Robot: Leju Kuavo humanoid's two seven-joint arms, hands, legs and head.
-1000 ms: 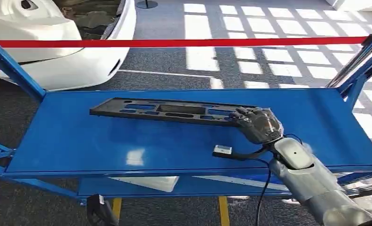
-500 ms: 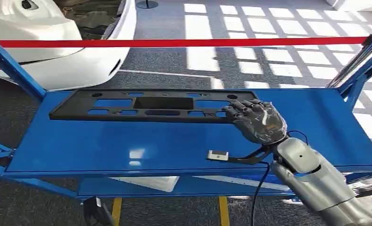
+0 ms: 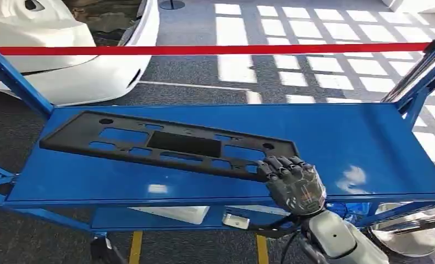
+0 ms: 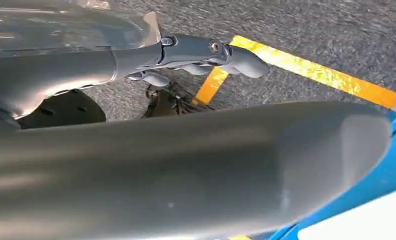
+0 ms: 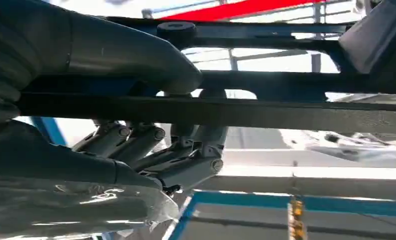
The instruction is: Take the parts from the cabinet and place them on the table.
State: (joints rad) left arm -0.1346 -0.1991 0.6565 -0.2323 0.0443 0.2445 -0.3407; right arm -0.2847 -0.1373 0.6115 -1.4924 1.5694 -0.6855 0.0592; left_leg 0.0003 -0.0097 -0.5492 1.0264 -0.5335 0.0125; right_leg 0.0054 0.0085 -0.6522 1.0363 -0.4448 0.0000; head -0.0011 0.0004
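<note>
Right robot hand (image 3: 292,184) grips near-right end of long black part (image 3: 165,144), thumb on one face, fingers (image 5: 185,160) on the other. Part is over blue surface (image 3: 358,143), slanted across it. Left robot hand (image 4: 206,55) hangs by floor, fingers curled in w/ nothing held.

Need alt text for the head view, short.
The right robot hand grips the near right end of a long black slotted panel held above a blue shelf. Behind it, a red barrier tape and a white car body on grey floor.

black part (image 3: 165,144) | blue table (image 3: 363,137) | red barrier tape (image 3: 215,49) | yellow floor stripes (image 3: 136,245)
</note>
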